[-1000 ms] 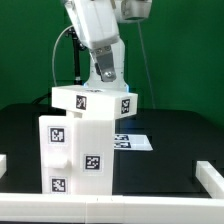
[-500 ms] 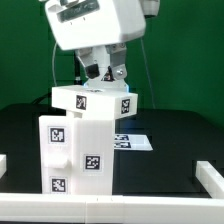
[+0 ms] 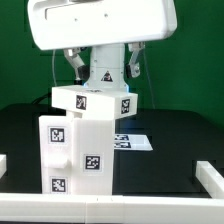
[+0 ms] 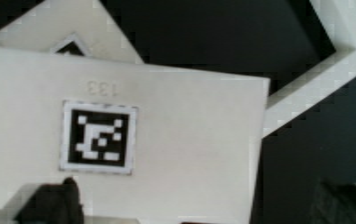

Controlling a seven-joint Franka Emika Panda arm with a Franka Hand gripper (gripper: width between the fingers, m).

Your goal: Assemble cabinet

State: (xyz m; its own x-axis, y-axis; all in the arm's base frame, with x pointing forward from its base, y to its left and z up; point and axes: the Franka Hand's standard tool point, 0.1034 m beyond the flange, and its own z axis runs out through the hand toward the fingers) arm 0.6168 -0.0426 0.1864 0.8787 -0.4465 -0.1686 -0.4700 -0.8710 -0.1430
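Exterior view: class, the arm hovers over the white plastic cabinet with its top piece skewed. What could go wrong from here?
1. The white matte plastic top piece sits rotated on the tall white tagged cabinet body, overhanging; a nudge might tip it off.
2. The open two-finger gripper hangs close above; descending off-centre, a finger could push the piece further askew.

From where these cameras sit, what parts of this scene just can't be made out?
- Exterior view: the arm's big white housing covers the gripper from above, so its upper part stays hidden.
- Exterior view: the cabinet hides part of the marker board.
- Wrist view: the cabinet's top runs off the picture; a dark finger shows blurred.
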